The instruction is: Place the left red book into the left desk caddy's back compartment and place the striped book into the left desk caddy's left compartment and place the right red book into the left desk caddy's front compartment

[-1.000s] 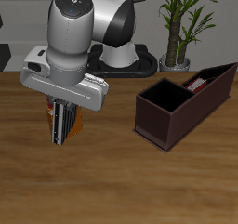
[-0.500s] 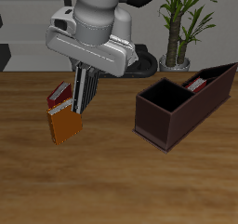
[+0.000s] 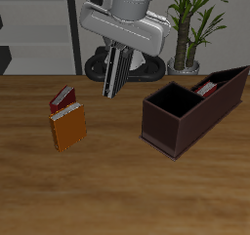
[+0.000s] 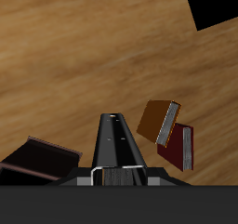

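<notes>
Gripping the slim grey-and-dark striped book (image 3: 115, 71), the two-finger gripper (image 3: 120, 54) holds it clear above the wooden table (image 3: 117, 180), hanging edge-down, probably so its thin edge can slide into a narrow slot. The wrist view shows the book's dark spine (image 4: 116, 139) running out from between the fingers.

From the held book, the long maroon-brown left desk caddy (image 3: 186, 117) sits at about 4 o'clock, its large square compartment open. 1 red-covered book (image 3: 207, 87) already stands at the caddy's far end.

On the table at about 8 o'clock lie the plain orange book (image 3: 68, 128) and, touching its back edge, the small dark-red book (image 3: 62, 97).

Compared with 0.5 s ago, the arm has risen and carried the striped book away from those 2 books, toward the caddy; they have not shifted.
</notes>
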